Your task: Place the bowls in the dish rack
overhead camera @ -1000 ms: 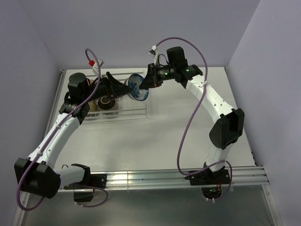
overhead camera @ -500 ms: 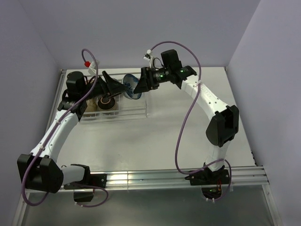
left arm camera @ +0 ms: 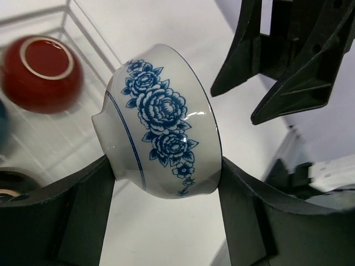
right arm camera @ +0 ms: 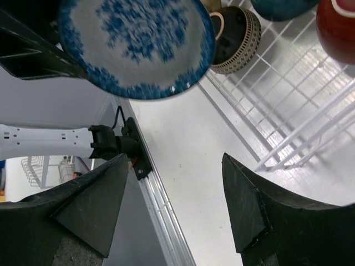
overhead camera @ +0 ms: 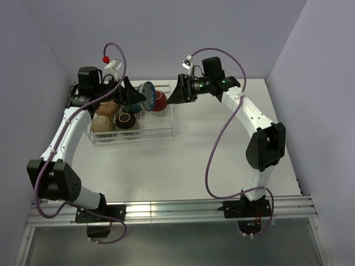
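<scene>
The blue-and-white bowl point(overhead camera: 147, 97) point(left arm camera: 163, 119) hangs on its side above the dish rack point(overhead camera: 165, 133), with my left gripper point(overhead camera: 138, 98) point(left arm camera: 166, 169) shut on its foot and rim. Its patterned inside point(right arm camera: 136, 44) faces my right gripper point(overhead camera: 174, 94) point(right arm camera: 177, 205), which stands open and empty just right of it, apart from the bowl. In the rack lie a red bowl point(overhead camera: 160, 101) point(left arm camera: 41, 72) point(right arm camera: 338, 27), a black bowl point(overhead camera: 126, 121) point(right arm camera: 236, 39) and tan bowls point(overhead camera: 102, 123). A teal bowl point(right arm camera: 283, 8) shows at the top edge of the right wrist view.
The rack point(right arm camera: 288, 105) sits at the table's far left, near the left wall. The right gripper's black fingers point(left arm camera: 288, 61) fill the upper right of the left wrist view. An aluminium rail point(overhead camera: 194, 209) runs along the near edge.
My right gripper opened, let go of the blue-and-white bowl and drew back to the right. The left gripper kept the bowl and carried it left over the rack.
</scene>
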### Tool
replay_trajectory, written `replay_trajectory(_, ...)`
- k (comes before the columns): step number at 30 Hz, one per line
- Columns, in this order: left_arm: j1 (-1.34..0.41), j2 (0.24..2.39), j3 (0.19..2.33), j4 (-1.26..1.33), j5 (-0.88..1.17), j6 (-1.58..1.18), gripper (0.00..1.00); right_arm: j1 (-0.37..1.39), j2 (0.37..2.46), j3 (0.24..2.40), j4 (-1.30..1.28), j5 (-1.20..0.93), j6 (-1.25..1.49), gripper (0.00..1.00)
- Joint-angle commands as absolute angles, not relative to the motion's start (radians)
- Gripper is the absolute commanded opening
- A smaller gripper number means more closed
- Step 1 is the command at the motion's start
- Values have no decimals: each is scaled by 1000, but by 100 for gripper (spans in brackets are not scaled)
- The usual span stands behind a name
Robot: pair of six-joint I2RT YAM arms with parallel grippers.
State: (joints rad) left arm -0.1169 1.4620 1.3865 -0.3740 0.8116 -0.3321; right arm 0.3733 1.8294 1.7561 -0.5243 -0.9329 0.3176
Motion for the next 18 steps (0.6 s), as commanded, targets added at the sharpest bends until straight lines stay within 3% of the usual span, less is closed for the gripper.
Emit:
replay_trajectory(1, -115, 1491, 1509, -506, 774, -39, 0, 356, 1796, 1736, -503, -920, 336, 75)
replay_trajectory(6, -130, 1540, 1601, -607, 600, -31, 0, 342, 1810, 1723, -531, -841, 344, 73)
replay_trajectory(13, -238, 1499, 1522, -575, 358, -11, 0, 342, 1833, 1677, -512, -793, 397, 53)
replay_trajectory(18, -339, 1592, 1658, -713, 73, 23, 0, 341, 1838, 1674, -526, -701, 428, 44)
